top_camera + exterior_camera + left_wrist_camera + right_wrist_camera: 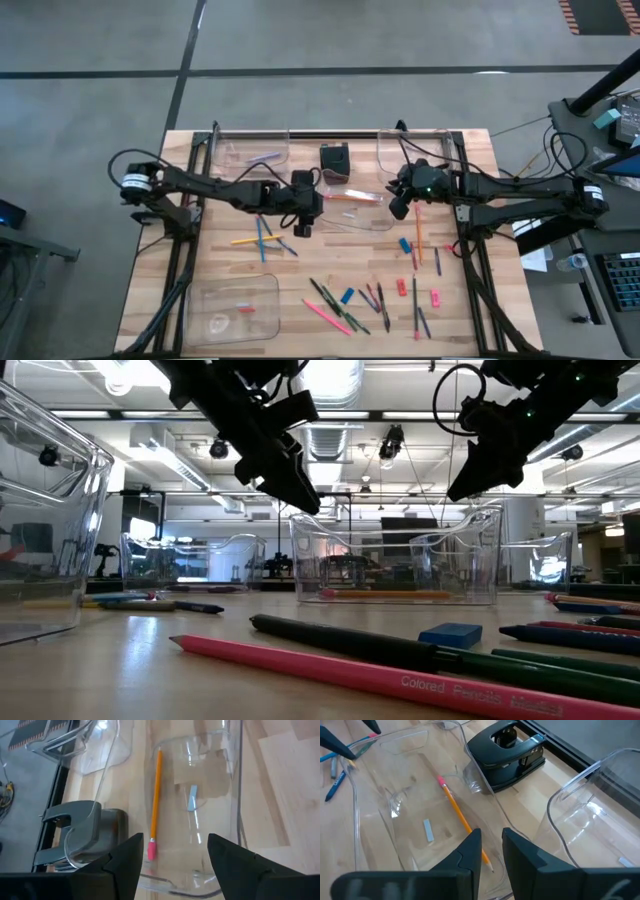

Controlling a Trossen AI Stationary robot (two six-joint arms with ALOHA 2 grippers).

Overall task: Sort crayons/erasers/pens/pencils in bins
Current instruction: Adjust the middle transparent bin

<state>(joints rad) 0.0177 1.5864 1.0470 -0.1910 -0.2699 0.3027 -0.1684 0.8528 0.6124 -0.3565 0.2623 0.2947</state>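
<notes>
— Inside the middle clear plastic bin [372, 222] lay one orange pencil [352, 198]; the left gripper [302, 228] hung open and empty, the right gripper [398, 208] nearly closed, holding nothing.

— Most pencils, crayons and erasers [404, 244] sat unsorted on the near table [470, 310].

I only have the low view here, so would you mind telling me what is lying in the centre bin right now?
Observer: An orange pencil with a pink eraser tip lies alone in the centre bin.
Operator: Thank you. Where do the two grippers sit relative to that bin?
Observer: The left gripper hangs at its left end, open and empty; the right gripper hangs at its right end, fingers close together, nothing between them.
Operator: And what is the dark object behind the bin?
Observer: A black hole punch sits on the table just beyond it, between the two far bins.
</notes>
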